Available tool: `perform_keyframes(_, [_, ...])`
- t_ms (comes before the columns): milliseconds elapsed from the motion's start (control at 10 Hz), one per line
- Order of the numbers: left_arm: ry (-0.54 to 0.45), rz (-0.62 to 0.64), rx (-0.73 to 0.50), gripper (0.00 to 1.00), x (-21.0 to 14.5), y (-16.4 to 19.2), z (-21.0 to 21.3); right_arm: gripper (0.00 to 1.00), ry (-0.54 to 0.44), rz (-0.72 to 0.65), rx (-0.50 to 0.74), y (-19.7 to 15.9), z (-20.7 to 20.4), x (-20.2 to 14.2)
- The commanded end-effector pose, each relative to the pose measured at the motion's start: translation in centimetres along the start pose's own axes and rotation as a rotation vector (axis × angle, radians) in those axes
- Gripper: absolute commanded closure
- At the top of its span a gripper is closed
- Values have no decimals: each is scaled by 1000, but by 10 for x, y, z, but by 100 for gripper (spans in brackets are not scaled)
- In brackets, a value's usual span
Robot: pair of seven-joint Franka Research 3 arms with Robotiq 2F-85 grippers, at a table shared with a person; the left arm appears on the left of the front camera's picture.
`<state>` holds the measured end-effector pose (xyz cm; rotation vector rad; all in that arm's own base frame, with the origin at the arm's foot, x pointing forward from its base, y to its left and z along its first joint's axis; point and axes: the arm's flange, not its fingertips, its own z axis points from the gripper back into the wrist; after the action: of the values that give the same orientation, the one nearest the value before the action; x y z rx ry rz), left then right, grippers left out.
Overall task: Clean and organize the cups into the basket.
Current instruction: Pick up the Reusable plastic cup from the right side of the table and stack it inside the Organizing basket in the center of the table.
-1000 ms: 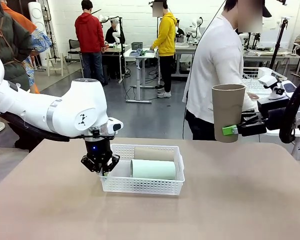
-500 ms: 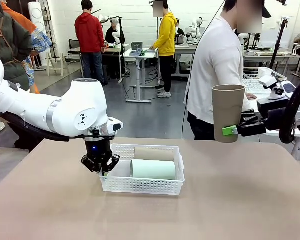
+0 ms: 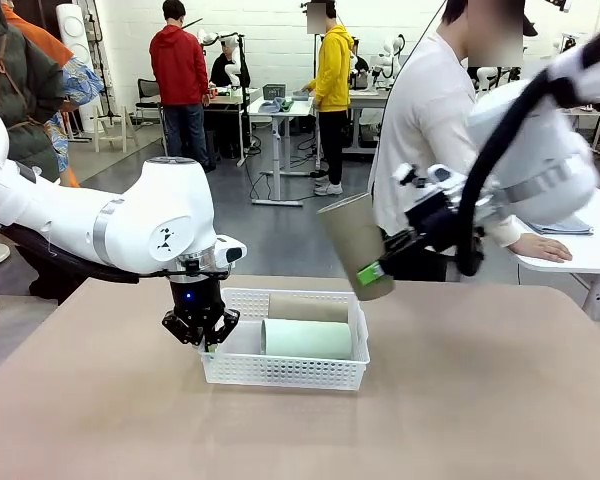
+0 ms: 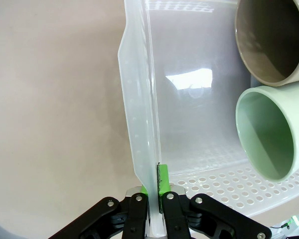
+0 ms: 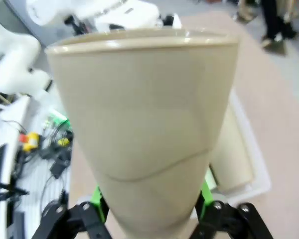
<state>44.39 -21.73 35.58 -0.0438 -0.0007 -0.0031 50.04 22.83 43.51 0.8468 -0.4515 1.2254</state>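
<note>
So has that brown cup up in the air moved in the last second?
Yes. The brown cup in the right hand has swung leftward from the table's right side, tilting, and now hangs above the right end of the white basket.

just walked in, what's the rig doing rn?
Packing cups into the white basket. The left claw is shut on the basket's left wall, pinning it. A mint green cup and a tan cup already lie on their sides inside. The right claw holds a third tan cup, tilted, in the air above the basket's right end. A person stands at the far side, not touching anything on this table.
</note>
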Motion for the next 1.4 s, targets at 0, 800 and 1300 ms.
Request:
perform_keyframes(0, [-8,1,-3,100,0,-1,3,21,162,-9,-6,-26,-14,27])
perform_keyframes(800, [-8,1,-3,100,0,-1,3,21,613,147,-143,-33,-99,87])
perform_keyframes(1300, [-8,1,-3,100,0,-1,3,21,766,182,-129,-41,-115,77])
